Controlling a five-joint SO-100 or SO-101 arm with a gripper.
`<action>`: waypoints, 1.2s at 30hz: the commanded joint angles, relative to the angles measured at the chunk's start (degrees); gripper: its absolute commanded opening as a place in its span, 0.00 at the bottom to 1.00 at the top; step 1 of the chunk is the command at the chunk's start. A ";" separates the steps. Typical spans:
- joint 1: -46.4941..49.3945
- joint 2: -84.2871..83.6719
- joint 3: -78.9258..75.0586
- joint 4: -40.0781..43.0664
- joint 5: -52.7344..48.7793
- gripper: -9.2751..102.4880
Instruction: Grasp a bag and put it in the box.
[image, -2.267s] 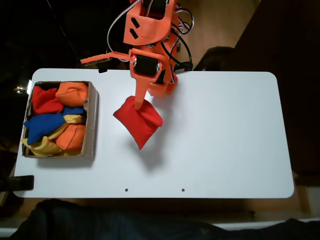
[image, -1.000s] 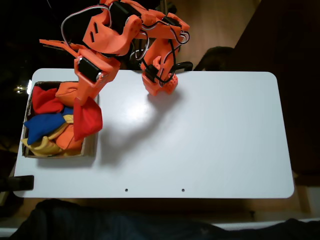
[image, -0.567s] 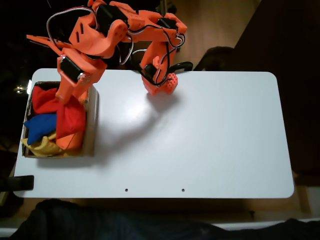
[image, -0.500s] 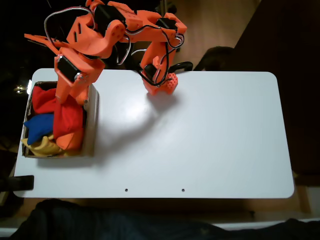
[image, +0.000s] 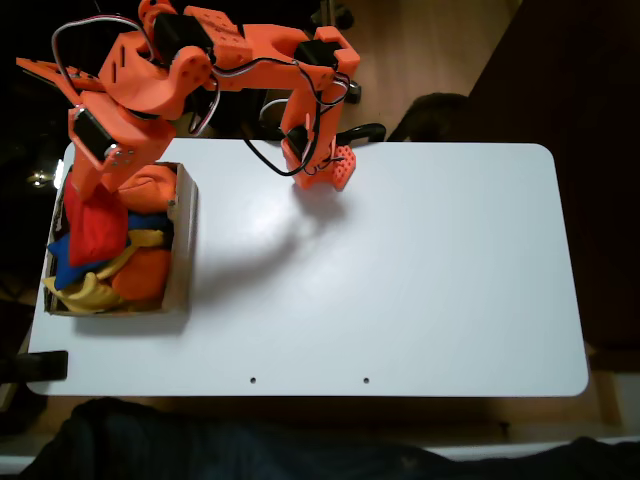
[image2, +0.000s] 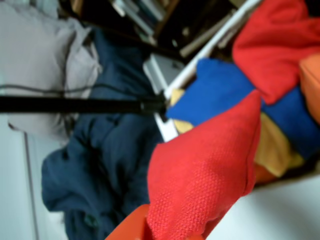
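1. White tabletop against a dark surround; we note the box at its left edge in the fixed view, already holding blue, yellow and orange bags.
2. We find the gripper with jaws clamped on the bag.
3. The bag hangs directly below the jaws over the box's inside, long axis downward; in the wrist view the heap lies beyond it.
4. We judge release needs only opening.

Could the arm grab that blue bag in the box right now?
Probably not yet. The gripper is already shut on the red bag, which hangs over the box and partly covers the blue bag. It would need to let go first.
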 joint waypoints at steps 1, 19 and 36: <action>1.67 -0.62 -6.42 -2.46 -0.35 0.08; 4.83 -12.74 -19.86 -3.25 -0.26 0.08; 6.06 -17.75 -23.55 -8.44 -2.02 0.08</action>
